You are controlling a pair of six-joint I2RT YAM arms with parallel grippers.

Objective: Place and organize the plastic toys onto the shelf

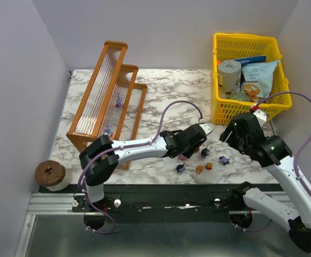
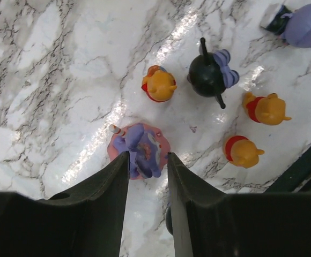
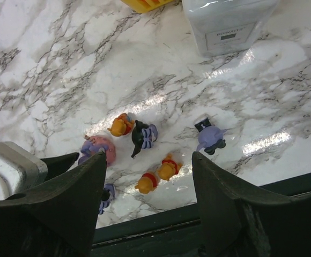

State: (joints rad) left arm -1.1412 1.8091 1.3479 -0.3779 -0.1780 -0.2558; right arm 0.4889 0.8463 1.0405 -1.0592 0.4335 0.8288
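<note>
While the left tool (image 2: pixel 147 155), half-open, straddles a pink-and-purple toy (image 2: pixel 139 140) on the counter (image 2: pixel 48 80), possibly touching it, and the right tool (image 3: pixel 148 155) gapes empty, step reads pickup; next requires firm clamp, then carry to shelf (image 1: pixel 103 85).

The worktop (image 1: pixel 166 88) is white with grey and black wiggly lines like marble, the shelf (image 1: pixel 104 91) has an orange-brown wood frame with clear stripy steps, and the basket (image 1: pixel 245 38) is bright yellow. The pink toy (image 2: pixel 139 147) has a purple top, the black toy (image 2: pixel 206 75) wears a purple bow, three orange toys (image 2: pixel 160 84) (image 2: pixel 265 108) (image 2: pixel 243 151) have red tops, and the purple toy (image 2: pixel 305 24) is mostly light purple. The left tool (image 2: pixel 147 156) and the right tool (image 3: pixel 148 155) are black, the arms (image 1: pixel 139 150) are white and black, and the cable (image 1: pixel 177 104) is purple.
</note>
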